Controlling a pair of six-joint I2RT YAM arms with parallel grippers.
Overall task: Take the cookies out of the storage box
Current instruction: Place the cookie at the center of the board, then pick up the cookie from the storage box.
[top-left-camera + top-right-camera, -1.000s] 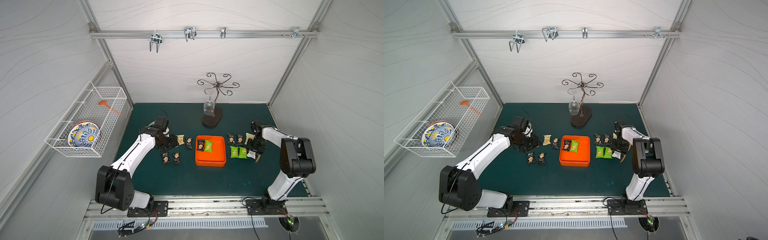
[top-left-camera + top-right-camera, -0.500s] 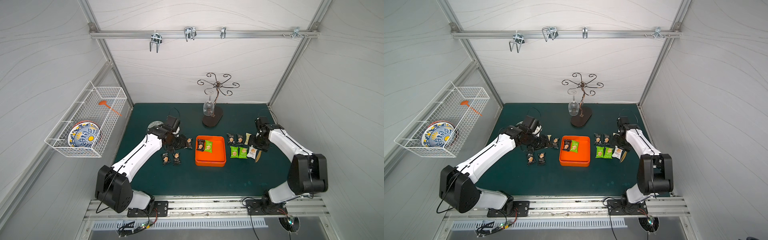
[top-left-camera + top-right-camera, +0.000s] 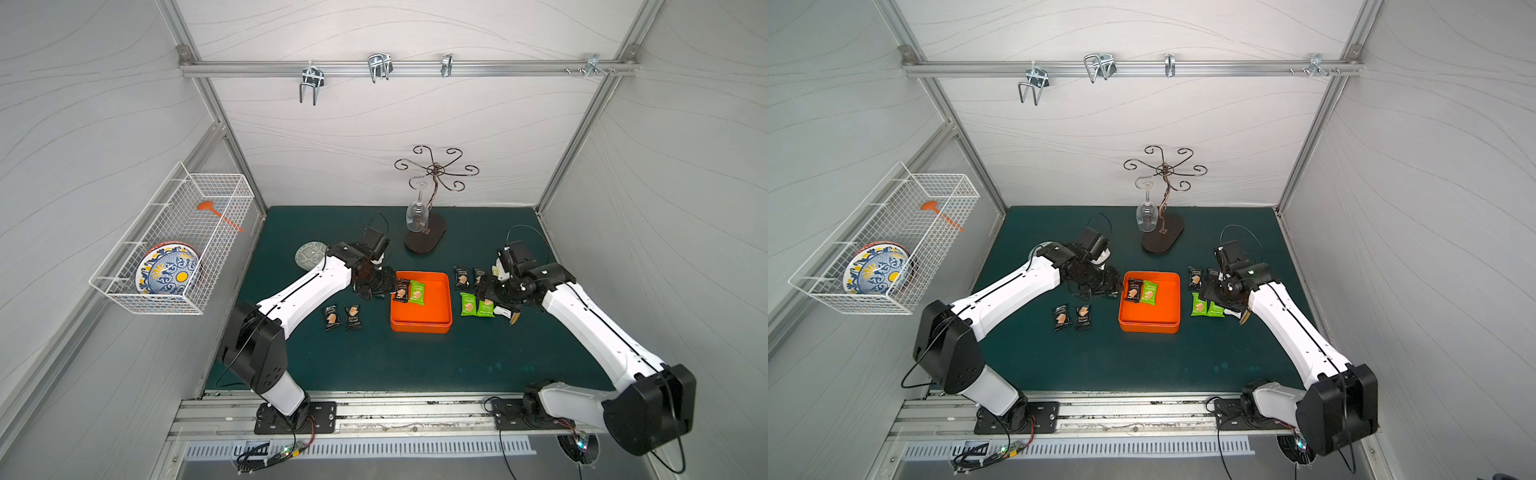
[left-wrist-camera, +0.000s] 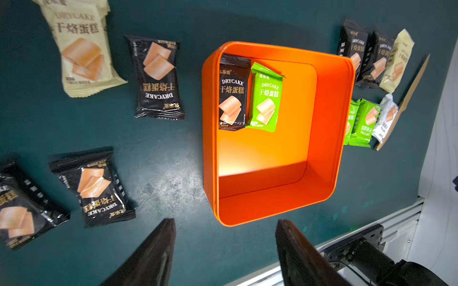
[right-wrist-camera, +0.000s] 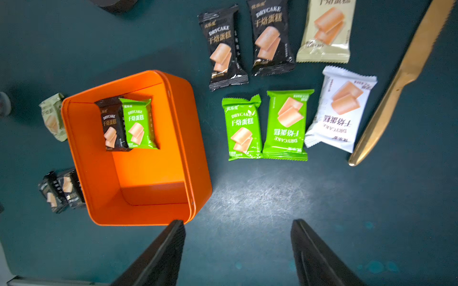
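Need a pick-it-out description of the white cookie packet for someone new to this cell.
Find the orange storage box. Beside it, on the right arm's side, lie two rows of packets. The white packet ends the row with two green packets, next to the gold knife; no other packet is white.

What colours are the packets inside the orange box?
Black packet and green packet; clearest in the left wrist view.

left fingers point(image 4: 153, 257) and right fingers point(image 5: 163, 257) spread apart (both pairs pointing downward).
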